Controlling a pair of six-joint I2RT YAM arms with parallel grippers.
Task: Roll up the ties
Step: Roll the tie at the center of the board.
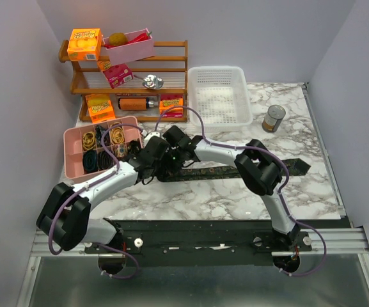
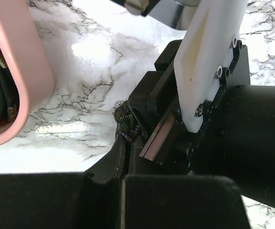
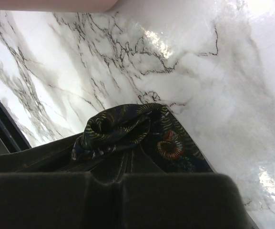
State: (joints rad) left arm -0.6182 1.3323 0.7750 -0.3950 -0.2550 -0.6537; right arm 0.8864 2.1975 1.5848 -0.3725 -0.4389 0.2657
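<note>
1. We take this for a robotics lab cell rather than a home or a shop.
2. We see plain grey walls (image 1: 235, 32) closing in a single table (image 1: 190, 198) on three sides.
3. We see a left arm (image 1: 107, 180) and a right arm (image 1: 217, 152) bolted to a metal rail (image 1: 337, 240) at the near edge, with cables (image 1: 56, 224) looping along them.
4. We see household goods set out on the marble-look top like props: a wooden rack (image 1: 171, 43) with snack boxes (image 1: 85, 43), a white basket (image 1: 216, 69), a can (image 1: 274, 118) and a pink tray (image 1: 74, 165) of sorted loops (image 1: 89, 139).
</note>
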